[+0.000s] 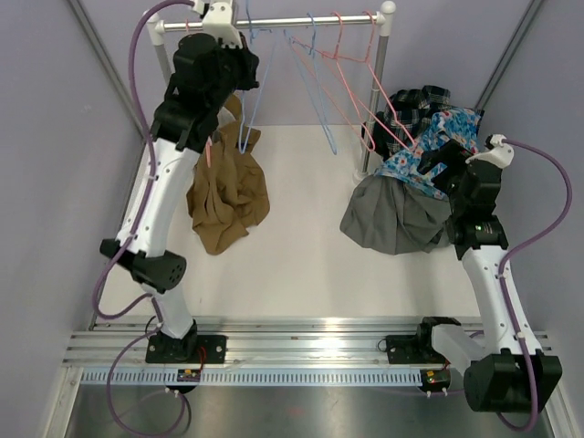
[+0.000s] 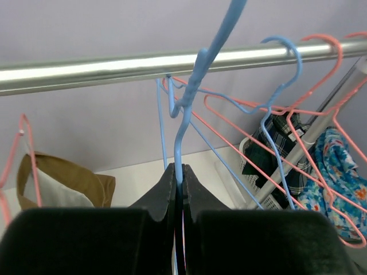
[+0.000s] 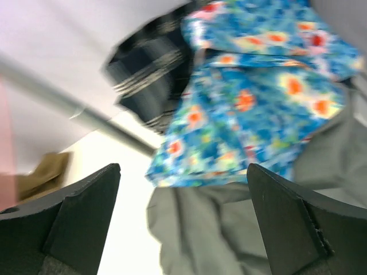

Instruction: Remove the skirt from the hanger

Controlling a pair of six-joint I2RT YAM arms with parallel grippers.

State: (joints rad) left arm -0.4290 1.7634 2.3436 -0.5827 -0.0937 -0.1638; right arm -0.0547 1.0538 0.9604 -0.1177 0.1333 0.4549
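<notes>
One blue hanger (image 2: pixel 181 143) pinched in left end effector (image 2: pixel 179 167); right end effector (image 3: pixel 180 172) spread wide.

table (image 1: pixel 301 269): white top is carrying two cloth heaps | left half: tan skirt (image 1: pixel 228 196) is lying bunched on it | right half: grey garment (image 1: pixel 397 224) is sitting in a mound, blue floral cloth (image 1: pixel 438 137) draping its far side | rack post (image 1: pixel 378 82) is standing just behind the mound

rail (image 1: pixel 301 20) rear | skirt (image 1: pixel 226 196) left | clothes pile (image 1: pixel 401 214) right, on table (image 1: pixel 301 265)
</notes>
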